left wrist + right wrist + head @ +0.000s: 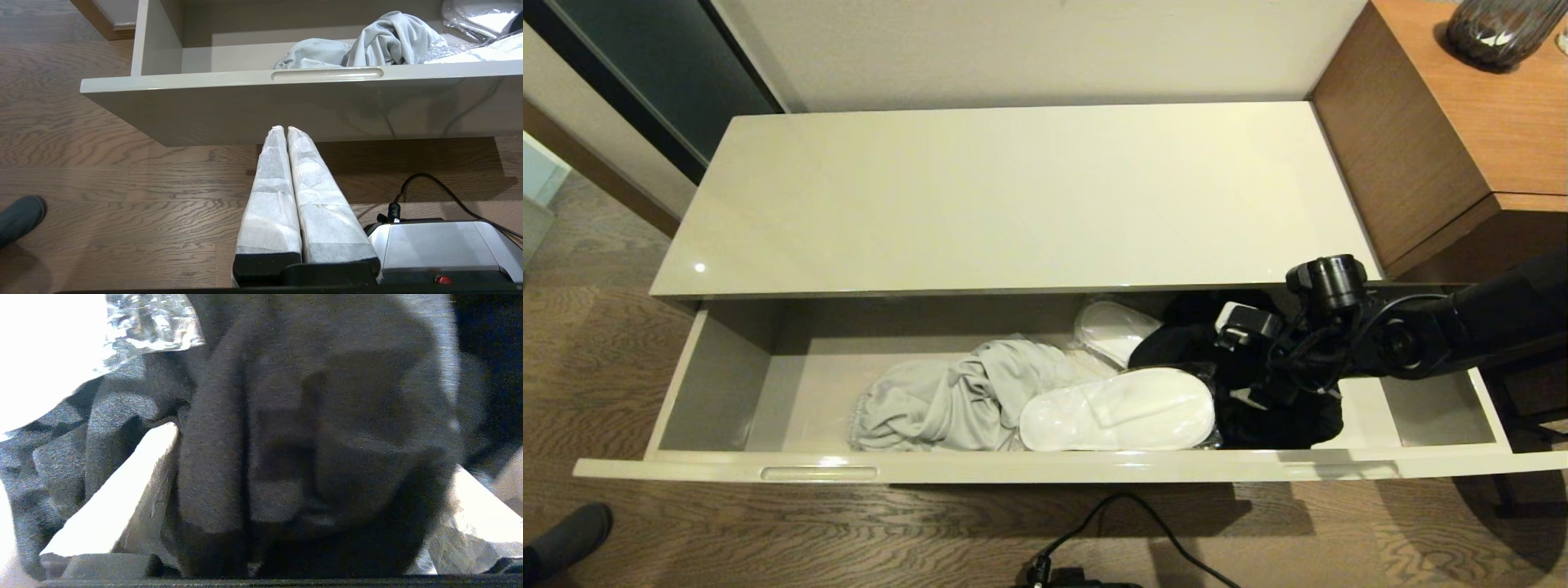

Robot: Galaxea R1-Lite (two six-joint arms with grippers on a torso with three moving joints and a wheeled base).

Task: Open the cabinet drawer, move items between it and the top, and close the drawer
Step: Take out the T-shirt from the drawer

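The cabinet drawer (1045,467) is pulled wide open, holding the grey garment (947,400), white slippers (1119,419) and black garment (1282,420). The right gripper (1258,384) is down in the black garment; it is wide open. The left gripper (285,130) is pinched closed, empty, below the drawer front. No readable writing anywhere.
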